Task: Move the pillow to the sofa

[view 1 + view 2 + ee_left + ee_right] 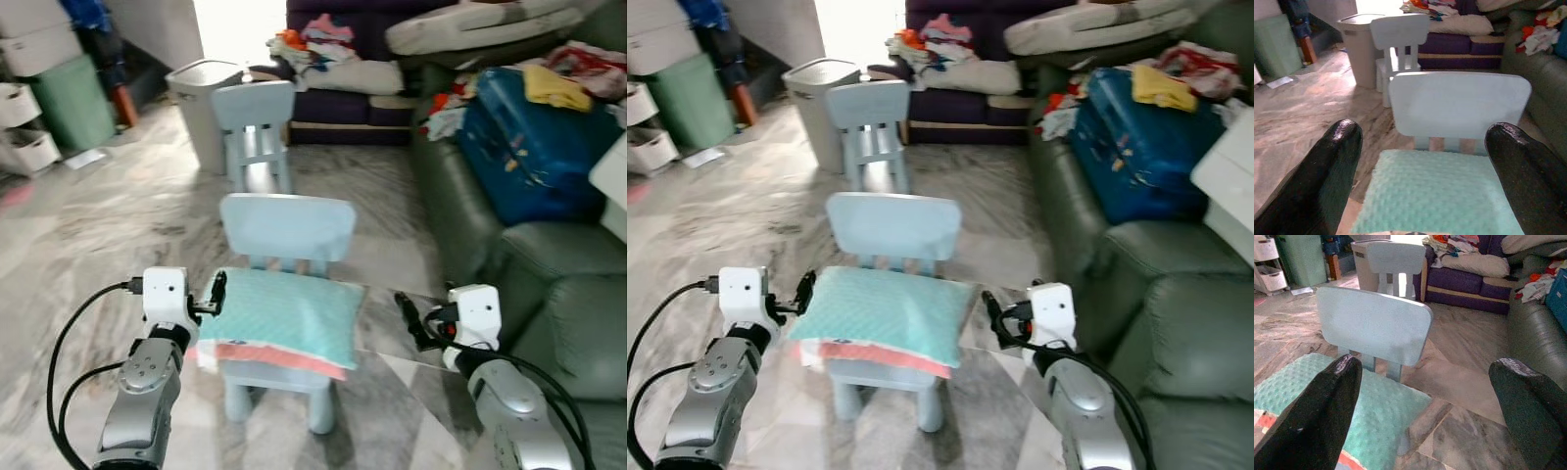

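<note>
A mint-green pillow (pixel 284 315) with a coral underside lies on the seat of a small pale-blue chair (pixel 287 227) straight ahead. My left gripper (pixel 216 294) is open at the pillow's left edge, and its wrist view looks over the pillow (pixel 1435 196) between two spread fingers (pixel 1337 161). My right gripper (pixel 409 318) is open a little to the right of the pillow, not touching it; the pillow's corner (pixel 1317 396) lies by its one finger. The dark green leather sofa (pixel 554 294) stands along the right.
A blue suitcase (pixel 529 147) and loose clothes lie on the green sofa further back. A second pale-blue chair (pixel 257 132) and a grey bin (pixel 203 108) stand behind the first chair. A purple sofa (pixel 343 103) piled with laundry is at the back. Marble floor lies between.
</note>
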Robot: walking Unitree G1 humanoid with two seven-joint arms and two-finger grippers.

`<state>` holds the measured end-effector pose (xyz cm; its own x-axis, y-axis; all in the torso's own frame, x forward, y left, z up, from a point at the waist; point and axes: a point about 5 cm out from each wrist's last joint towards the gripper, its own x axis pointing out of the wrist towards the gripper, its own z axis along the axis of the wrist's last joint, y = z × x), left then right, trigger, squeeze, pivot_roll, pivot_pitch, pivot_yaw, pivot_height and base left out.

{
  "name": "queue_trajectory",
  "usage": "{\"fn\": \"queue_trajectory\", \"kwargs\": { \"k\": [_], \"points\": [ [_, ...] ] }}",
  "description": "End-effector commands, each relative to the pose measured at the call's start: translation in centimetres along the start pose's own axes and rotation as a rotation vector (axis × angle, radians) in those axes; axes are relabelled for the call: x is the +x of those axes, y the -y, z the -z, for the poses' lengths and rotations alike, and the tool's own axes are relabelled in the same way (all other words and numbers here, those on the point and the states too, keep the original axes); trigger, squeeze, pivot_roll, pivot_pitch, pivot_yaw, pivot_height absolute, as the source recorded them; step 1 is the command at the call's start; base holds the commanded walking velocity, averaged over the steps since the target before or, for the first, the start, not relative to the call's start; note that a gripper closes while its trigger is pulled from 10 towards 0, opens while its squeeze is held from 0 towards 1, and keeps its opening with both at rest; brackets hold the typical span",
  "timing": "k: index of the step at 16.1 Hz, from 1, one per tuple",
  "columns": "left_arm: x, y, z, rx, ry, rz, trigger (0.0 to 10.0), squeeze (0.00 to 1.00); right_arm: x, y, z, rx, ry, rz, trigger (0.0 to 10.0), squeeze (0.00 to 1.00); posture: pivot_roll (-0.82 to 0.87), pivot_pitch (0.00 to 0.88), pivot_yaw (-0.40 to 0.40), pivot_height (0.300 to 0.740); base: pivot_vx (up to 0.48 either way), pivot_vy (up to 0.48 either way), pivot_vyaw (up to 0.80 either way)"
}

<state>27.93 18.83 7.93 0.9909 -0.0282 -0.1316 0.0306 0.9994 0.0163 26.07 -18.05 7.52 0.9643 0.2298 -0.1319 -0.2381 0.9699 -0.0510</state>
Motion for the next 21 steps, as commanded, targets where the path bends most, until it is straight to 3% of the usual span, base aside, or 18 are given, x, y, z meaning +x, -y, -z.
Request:
{"fn": "queue_trajectory", "kwargs": {
  "k": [1, 8, 15, 18, 21],
  "points": [
    [-0.06, -0.59, 0.14, 0.01, -0.018, -0.009, 10.0, 0.0, 0.15, -0.42, -0.34, -0.002, 0.015, -0.009, 10.0, 0.0, -0.14, 0.0, 0.015, 0.74, 0.0, 0.48, 0.0],
    [-0.04, -0.51, 0.3, 0.021, -0.029, 0.005, 10.0, 0.0, 0.14, -0.46, -0.29, -0.001, 0.015, -0.005, 10.0, 0.0, -0.14, 0.0, 0.02, 0.74, 0.0, 0.48, 0.0],
    [0.27, 0.31, -0.48, 0.086, 0.035, 0.023, 10.0, 0.0, 0.09, -0.34, -0.48, -0.004, 0.024, 0.01, 10.0, 0.0, -0.14, 0.0, 0.023, 0.74, 0.0, 0.0, 0.0],
    [0.41, 0.02, -0.41, 0.048, 0.021, 0.04, 10.0, 0.0, 0.15, -0.2, -0.67, 0.018, 0.033, 0.023, 10.0, 0.0, -0.14, 0.0, 0.023, 0.74, 0.0, 0.0, 0.0],
    [0.34, 0.13, -0.14, 0.041, 0.012, 0.051, 10.0, 0.0, 0.24, -0.12, -0.52, 0.013, 0.018, 0.022, 10.0, 0.0, -0.14, 0.0, 0.021, 0.74, 0.0, 0.0, -0.74]
  ]
}}
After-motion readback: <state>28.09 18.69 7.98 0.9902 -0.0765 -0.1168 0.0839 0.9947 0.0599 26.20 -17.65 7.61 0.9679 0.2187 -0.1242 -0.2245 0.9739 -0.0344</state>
